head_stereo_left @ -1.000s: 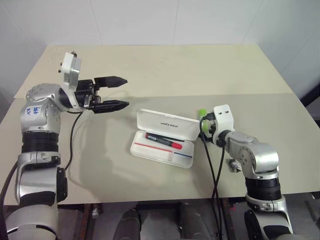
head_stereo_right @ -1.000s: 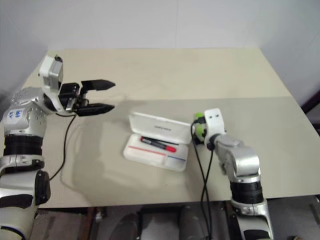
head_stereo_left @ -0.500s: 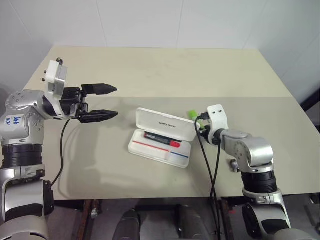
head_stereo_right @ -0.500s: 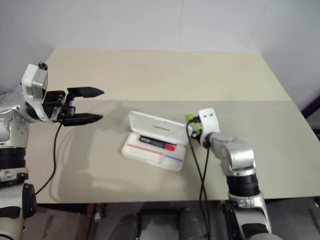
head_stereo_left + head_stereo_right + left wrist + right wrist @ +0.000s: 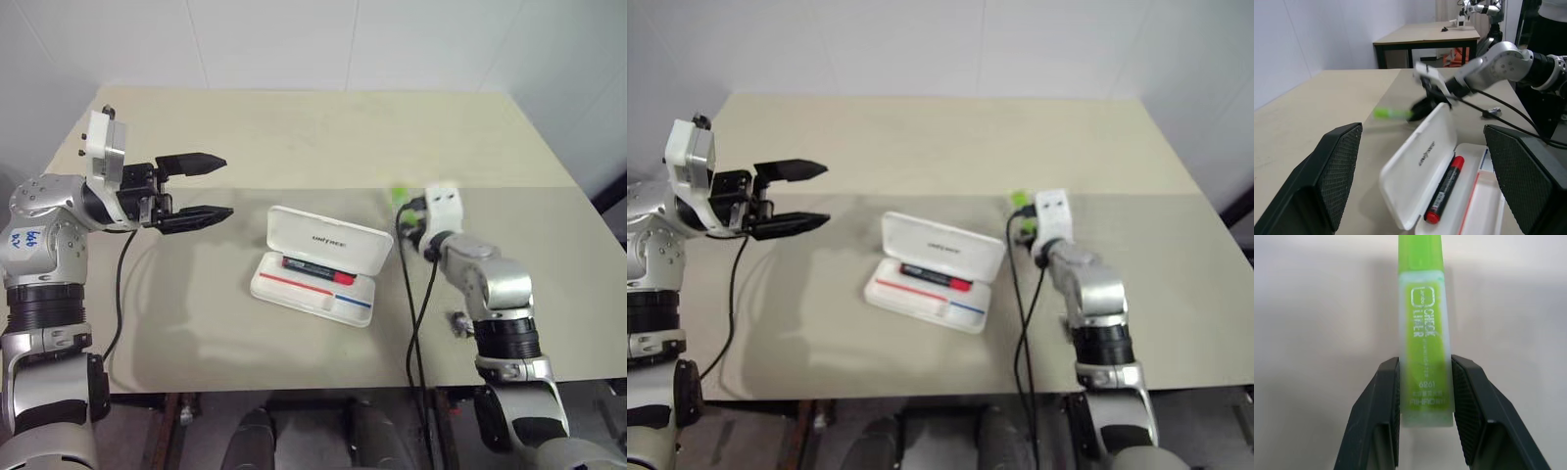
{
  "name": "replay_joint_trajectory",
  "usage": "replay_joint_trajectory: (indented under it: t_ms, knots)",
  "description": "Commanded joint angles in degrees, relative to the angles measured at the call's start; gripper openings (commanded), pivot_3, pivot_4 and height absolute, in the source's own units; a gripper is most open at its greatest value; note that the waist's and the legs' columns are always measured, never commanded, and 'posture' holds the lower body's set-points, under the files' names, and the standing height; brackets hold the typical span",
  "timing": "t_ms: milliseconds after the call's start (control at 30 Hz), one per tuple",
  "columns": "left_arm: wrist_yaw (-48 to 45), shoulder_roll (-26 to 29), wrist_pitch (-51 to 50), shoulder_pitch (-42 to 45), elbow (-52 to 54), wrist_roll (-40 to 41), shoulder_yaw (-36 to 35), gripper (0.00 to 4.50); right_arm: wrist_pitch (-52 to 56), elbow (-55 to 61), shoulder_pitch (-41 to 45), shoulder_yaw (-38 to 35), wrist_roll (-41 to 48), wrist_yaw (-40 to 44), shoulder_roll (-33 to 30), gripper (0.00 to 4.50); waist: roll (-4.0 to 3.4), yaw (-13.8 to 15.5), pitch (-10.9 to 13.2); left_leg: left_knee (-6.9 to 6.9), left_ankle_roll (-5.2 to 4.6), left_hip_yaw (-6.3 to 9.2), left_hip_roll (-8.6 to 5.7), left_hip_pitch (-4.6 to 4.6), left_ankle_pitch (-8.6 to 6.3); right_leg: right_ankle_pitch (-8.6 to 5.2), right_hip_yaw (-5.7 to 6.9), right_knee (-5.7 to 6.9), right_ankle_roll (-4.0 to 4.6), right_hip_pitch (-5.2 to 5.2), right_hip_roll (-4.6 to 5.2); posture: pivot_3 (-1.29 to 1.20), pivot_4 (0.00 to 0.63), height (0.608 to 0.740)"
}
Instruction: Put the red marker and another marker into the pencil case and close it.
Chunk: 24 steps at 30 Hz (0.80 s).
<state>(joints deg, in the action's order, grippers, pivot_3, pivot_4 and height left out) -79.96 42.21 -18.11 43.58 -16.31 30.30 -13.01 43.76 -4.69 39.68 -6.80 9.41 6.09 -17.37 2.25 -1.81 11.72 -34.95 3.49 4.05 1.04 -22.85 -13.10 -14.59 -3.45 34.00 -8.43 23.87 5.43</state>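
The white pencil case [image 5: 315, 294] lies open at the middle of the table, its lid [image 5: 328, 238] raised at the far side. The red marker [image 5: 318, 271] lies inside the tray. Another marker, a light-green highlighter [image 5: 1423, 333], sticks out forward from between the fingers of my right gripper [image 5: 1425, 367], which is shut on it. It hangs above the table just right of the lid, as the green highlighter [image 5: 399, 193] shows. My left gripper [image 5: 220, 187] hovers open left of the case, pointing toward it with nothing between its fingers.
A small dark grey object [image 5: 458, 321] lies on the table by my right forearm. Black cables [image 5: 415, 294] hang from both wrists. The table's front edge runs just below the case. Another table [image 5: 1425, 36] stands in the background of the left wrist view.
My right gripper has shut on the green highlighter and lifted it off the table, up and away from me. The left gripper stays open in about the same place.
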Motion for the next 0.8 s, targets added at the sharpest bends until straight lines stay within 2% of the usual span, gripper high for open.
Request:
replay_joint_trajectory:
  t_ms: [33, 133, 300, 433, 633, 700, 800]
  knots:
    - [0.3, -0.3, 0.7, 1.0, 1.6, 1.9, -0.7, 4.25, -10.1, 1.5, 3.0, -2.2, 0.6, 1.7, -0.5, 1.10, -0.02, -0.1, 0.0, 0.10, 0.00, 0.00, 0.00, -0.10, 0.00, -0.06, 0.00, 0.03, -0.03, 0.14, 0.00, 0.00, 0.150, 0.740]
    - [0.5, -0.8, 0.4, 0.6, 2.5, 2.2, -0.8, 4.25, -11.2, 5.2, 3.7, -3.0, 3.3, 4.8, -0.7, 1.10, -0.03, -0.4, 0.0, 0.25, 0.02, -0.03, 0.00, -0.50, 0.00, -0.10, -0.02, 0.38, -0.05, 0.64, 0.00, 0.00, 0.150, 0.740]
    - [0.9, -0.8, -0.6, -0.8, 4.8, 3.4, -1.0, 4.25, 0.1, 17.5, 2.9, -4.1, 14.6, 13.8, -4.1, 1.10, -0.27, -0.4, 0.2, 0.33, 0.02, -0.04, 0.00, -0.54, 0.00, -0.23, -0.01, 0.37, -0.06, 0.70, 0.01, 0.00, 0.150, 0.740]
    - [1.7, -0.8, -1.7, -3.1, 7.9, 4.8, -1.4, 4.25, 8.6, 26.3, 0.6, -3.6, 23.9, 23.2, -11.8, 1.10, -0.36, 0.0, 0.2, 0.30, 0.00, -0.04, 0.00, -0.52, -0.01, -0.26, 0.00, 0.36, -0.04, 0.67, 0.01, 0.00, 0.150, 0.740]
    - [3.5, -0.6, -3.0, -6.1, 12.3, 6.8, -2.0, 4.25, 16.1, 32.4, -1.5, -2.4, 37.6, 40.3, -25.0, 1.10, -0.39, 0.1, 0.2, 0.04, 0.00, -0.05, 0.00, -0.48, -0.01, -0.27, -0.01, 0.19, -0.02, 0.56, 0.01, 0.00, 0.150, 0.740]
    - [4.1, -0.5, -3.3, -7.1, 13.7, 7.4, -2.1, 4.25, 17.4, 34.3, -2.8, 0.5, 38.6, 44.6, -30.1, 1.10, -0.39, 0.1, 0.2, -0.02, 0.00, -0.05, 0.01, -0.46, -0.01, -0.27, 0.00, 0.20, -0.02, 0.52, 0.00, 0.00, 0.150, 0.740]
    - [5.0, -0.3, -3.9, -8.8, 16.3, 8.3, -2.5, 4.25, 17.0, 35.1, -2.8, 3.4, 38.3, 46.4, -33.0, 1.10, -0.39, -0.1, 0.2, -0.08, 0.00, -0.08, 0.01, -0.44, -0.02, -0.28, -0.01, 0.14, 0.01, 0.49, 0.00, 0.00, 0.150, 0.740]
